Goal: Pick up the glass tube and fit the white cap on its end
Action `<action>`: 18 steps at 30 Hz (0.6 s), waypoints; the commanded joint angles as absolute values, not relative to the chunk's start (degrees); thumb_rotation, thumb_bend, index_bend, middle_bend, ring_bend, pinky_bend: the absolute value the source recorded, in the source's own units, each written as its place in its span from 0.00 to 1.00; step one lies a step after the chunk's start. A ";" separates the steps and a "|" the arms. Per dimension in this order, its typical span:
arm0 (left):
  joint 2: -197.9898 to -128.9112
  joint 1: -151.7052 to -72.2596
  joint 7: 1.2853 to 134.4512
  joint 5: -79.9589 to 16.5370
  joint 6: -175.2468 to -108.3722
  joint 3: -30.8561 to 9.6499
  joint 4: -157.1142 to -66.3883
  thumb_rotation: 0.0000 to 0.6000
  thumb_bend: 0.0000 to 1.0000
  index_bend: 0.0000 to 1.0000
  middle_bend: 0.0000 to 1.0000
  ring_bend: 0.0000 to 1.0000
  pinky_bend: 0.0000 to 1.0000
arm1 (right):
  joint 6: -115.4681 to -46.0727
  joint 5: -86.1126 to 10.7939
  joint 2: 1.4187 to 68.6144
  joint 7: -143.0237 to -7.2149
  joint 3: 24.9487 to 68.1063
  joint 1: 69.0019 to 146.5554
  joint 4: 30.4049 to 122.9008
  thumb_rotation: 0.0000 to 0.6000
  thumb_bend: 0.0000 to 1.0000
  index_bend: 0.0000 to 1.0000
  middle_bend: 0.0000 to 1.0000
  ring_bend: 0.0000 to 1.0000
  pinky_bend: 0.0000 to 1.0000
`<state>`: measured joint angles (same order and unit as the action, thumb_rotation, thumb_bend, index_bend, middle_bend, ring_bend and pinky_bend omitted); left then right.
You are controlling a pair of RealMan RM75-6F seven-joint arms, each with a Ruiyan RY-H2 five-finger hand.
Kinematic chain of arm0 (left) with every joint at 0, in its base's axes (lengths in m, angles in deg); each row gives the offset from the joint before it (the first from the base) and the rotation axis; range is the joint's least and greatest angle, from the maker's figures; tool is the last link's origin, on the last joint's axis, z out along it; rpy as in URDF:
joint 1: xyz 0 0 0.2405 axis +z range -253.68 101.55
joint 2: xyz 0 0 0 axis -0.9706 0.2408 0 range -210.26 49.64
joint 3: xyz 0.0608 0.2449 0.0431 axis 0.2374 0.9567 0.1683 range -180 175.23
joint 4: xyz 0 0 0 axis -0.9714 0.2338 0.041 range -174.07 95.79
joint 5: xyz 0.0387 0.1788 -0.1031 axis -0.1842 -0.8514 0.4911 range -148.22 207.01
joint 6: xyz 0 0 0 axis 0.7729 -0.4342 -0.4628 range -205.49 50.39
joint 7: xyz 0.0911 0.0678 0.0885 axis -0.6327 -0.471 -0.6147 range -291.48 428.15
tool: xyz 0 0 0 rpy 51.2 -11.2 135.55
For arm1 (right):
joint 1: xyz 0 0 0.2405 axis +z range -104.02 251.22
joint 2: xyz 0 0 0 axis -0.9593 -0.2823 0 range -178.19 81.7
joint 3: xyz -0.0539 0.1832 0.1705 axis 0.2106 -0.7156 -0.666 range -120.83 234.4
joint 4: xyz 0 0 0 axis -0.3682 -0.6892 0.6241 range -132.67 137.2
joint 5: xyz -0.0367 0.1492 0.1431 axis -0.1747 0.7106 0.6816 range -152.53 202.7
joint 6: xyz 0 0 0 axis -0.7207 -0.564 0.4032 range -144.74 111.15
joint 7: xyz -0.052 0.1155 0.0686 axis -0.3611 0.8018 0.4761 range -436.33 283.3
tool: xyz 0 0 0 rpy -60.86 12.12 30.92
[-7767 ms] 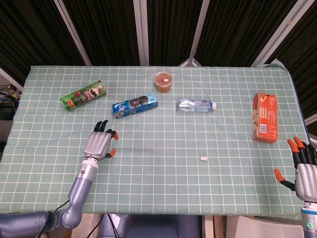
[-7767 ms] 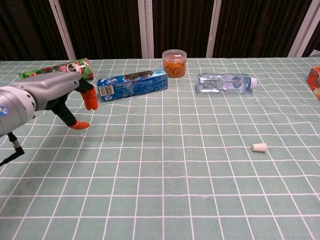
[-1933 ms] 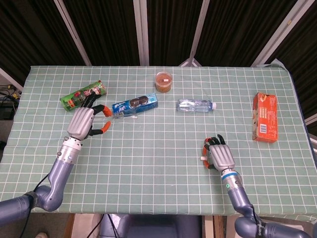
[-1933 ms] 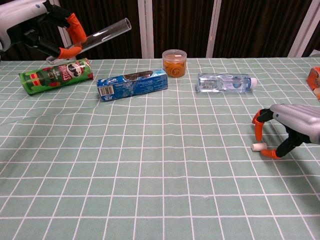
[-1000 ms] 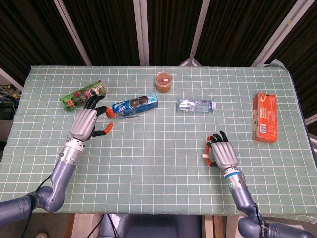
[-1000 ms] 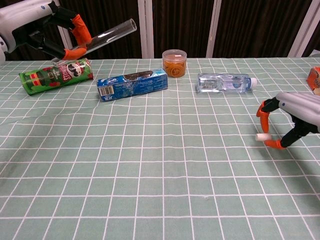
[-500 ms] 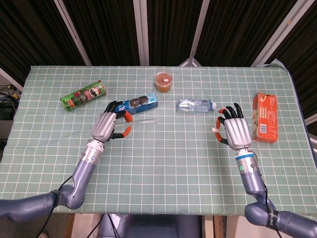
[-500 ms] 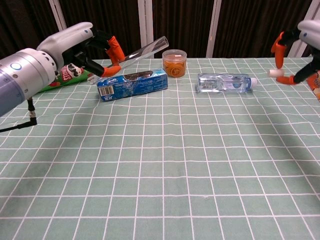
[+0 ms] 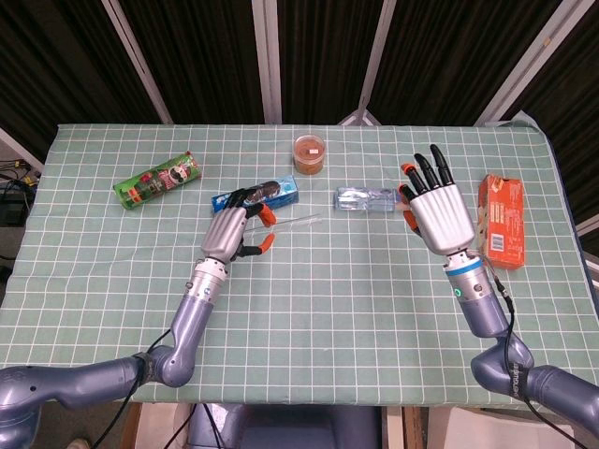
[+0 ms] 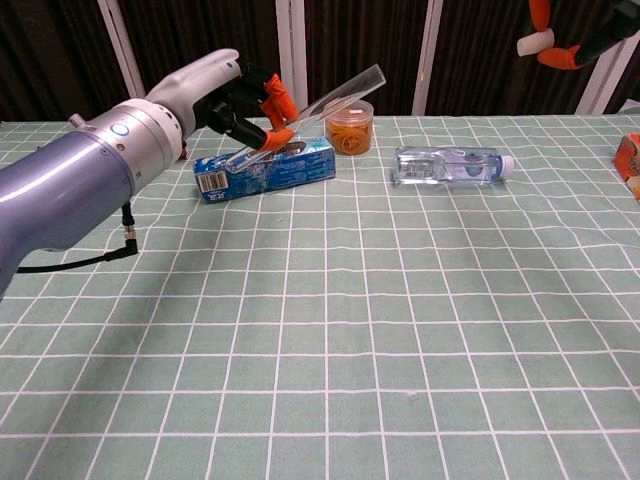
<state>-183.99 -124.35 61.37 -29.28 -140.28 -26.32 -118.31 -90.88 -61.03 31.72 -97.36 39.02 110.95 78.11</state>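
Both your hands are raised above the green checked bench
Left hand pinches the glass tube; right hand pinches the white cap, dark slatted wall behind.

I count one glass tube, raised at upper left of the chest view, and one white cap at that view's top right corner. Two hands show: the left hand near the middle of the head view and the right hand at its right. On the table I see one green chip can, one blue cookie pack, one orange-lidded jar, one water bottle and one orange box.
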 commanded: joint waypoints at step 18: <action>-187.78 -125.23 60.94 -26.57 -141.13 -27.46 -116.67 1.00 0.64 0.56 0.54 0.11 0.00 | -94.43 -70.05 34.96 -101.27 42.90 115.44 70.64 1.00 0.32 0.67 0.29 0.16 0.05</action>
